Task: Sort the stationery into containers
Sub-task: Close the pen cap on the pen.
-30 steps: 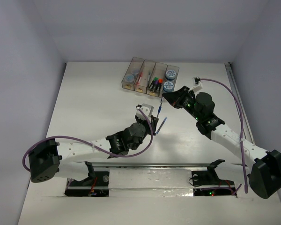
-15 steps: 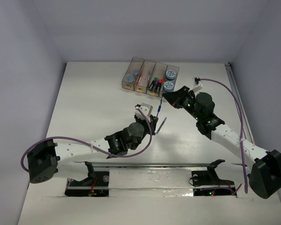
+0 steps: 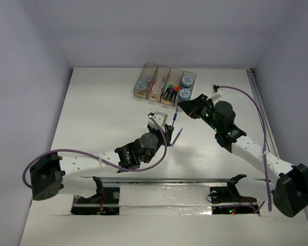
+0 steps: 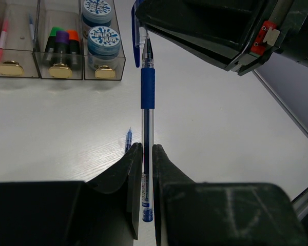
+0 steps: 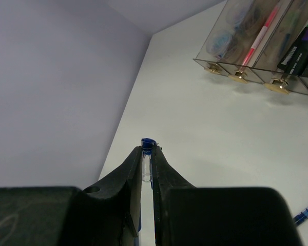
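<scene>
Left gripper (image 4: pixel 143 151) is clamping a blue pen (image 4: pixel 148 88) by the barrel, holding it up over the middle of the white table (image 3: pixel 100 102), short of the bins (image 3: pixel 164 84). Right gripper (image 5: pixel 147 154) is pinching the cap (image 5: pixel 146 145) right at the pen's tip. Plain lavender-grey walls (image 3: pixel 143 31) are boxing the table in on three sides.

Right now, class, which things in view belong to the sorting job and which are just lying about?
Belong: containers; tape rolls, highlighters and pink pen inside them; blue pen in left gripper; pen cap in right gripper; second blue pen on the table.
Lying about: purple cables; metal rail along the table's near edge.
</scene>
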### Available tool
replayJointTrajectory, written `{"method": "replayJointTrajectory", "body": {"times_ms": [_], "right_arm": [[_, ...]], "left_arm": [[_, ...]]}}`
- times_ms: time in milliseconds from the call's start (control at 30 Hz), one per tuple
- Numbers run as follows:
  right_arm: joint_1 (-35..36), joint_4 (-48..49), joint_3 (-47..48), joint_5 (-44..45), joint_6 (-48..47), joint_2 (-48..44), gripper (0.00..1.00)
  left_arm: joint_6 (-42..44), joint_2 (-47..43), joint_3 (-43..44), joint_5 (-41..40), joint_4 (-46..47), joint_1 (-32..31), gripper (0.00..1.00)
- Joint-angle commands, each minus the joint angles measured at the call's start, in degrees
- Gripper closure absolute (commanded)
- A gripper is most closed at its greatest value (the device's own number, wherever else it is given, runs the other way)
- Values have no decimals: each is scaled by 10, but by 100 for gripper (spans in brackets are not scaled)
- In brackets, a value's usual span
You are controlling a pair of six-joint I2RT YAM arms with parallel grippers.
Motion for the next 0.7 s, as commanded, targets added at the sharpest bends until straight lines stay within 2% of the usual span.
{"method": "replayJointTrajectory", "body": {"times_ms": [0, 667], "right_arm": [[2, 34, 8, 0, -11, -16, 92], [2, 43, 8, 5, -12, -29, 92]], "left_arm": [[5, -4, 27, -5, 13, 4, 100], [-2, -1, 22, -1, 8, 4, 100]]}}
